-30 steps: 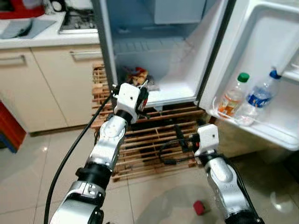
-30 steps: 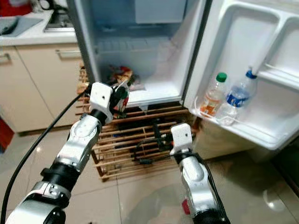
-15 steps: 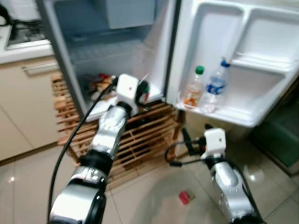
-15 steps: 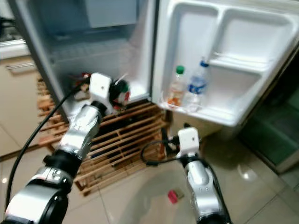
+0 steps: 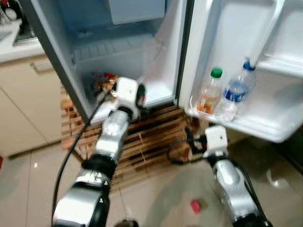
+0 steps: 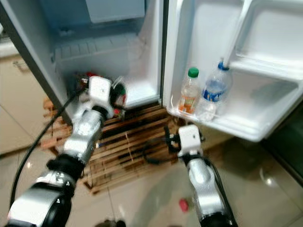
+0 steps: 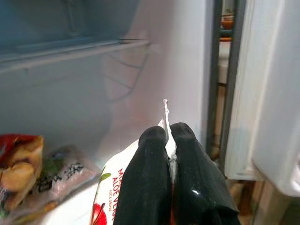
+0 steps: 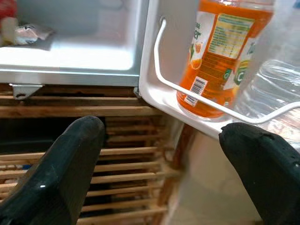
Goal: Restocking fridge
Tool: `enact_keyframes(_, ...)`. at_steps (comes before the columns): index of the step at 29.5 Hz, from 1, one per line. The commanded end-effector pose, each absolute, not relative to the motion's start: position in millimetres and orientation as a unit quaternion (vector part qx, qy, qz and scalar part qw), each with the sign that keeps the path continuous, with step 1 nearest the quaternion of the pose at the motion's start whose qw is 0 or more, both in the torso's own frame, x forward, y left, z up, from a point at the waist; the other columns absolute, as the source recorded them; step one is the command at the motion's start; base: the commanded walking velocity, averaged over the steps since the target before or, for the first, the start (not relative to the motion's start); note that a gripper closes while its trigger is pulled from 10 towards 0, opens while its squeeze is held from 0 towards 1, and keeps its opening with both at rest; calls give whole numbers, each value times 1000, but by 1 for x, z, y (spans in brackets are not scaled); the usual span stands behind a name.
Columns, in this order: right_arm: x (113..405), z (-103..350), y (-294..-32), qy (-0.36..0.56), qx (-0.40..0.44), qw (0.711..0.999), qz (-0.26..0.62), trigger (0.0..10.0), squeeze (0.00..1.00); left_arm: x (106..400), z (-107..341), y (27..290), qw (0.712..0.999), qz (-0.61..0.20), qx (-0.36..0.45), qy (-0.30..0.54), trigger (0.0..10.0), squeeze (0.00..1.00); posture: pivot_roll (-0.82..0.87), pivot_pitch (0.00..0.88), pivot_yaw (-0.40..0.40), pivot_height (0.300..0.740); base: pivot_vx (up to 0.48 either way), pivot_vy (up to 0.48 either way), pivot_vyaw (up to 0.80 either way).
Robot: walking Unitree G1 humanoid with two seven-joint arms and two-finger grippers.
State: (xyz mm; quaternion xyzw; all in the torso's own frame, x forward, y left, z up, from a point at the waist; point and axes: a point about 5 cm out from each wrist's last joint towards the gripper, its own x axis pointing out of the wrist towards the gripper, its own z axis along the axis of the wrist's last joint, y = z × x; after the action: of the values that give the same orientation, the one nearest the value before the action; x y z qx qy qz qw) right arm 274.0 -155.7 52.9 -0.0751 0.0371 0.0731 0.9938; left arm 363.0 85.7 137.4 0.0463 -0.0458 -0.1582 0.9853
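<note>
The fridge stands open, its bottom shelf [image 5: 158, 90] white and partly bare. My left gripper [image 7: 168, 133] is shut on the top edge of a white drink pouch [image 7: 112, 178] with red fruit print, held at the front of that shelf [image 6: 119, 93]. Snack packs [image 7: 21, 164] lie at the shelf's left side [image 5: 102, 80]. The door shelf [image 5: 251, 126] holds an orange juice bottle [image 5: 208, 92] and a clear water bottle [image 5: 234, 92]. Lower down, my right gripper [image 8: 164, 131] is open and empty, just below and in front of the orange bottle [image 8: 220, 51].
A wooden slat pallet [image 5: 147, 139] sits under the fridge. A small red object [image 5: 195, 205] lies on the tiled floor by my right arm. Beige kitchen cabinets [image 5: 23, 99] stand to the left. A black cable [image 5: 71, 151] runs along my left arm.
The camera has swung and tilted, shifting the whole scene. My left gripper stays shut on the pouch at the fridge shelf. The right gripper remains open below the door shelf.
</note>
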Motion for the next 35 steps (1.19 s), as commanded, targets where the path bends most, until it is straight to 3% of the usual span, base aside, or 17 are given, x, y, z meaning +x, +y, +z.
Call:
enact_keyframes(1,275,55,-151,36,-71,994,77,10000,553,366,140,96,988,-139,55,-49,10000,0,-174,0,20,697,0,0,413)
enact_keyframes(17,278,59,-147,21,-67,994,79,10000,561,365,140,96,987,-140,61,-53,10000,0,-163,0,12,638,0,0,395)
enact_keyframes(26,279,59,-146,22,-67,995,73,10000,541,366,139,97,986,-145,69,-53,10000,0,-163,0,17,638,0,0,0)
enact_keyframes(35,278,66,-149,-2,-66,996,62,10000,541,359,187,80,958,-204,71,-186,10000,0,-170,0,17,638,178,0,-69)
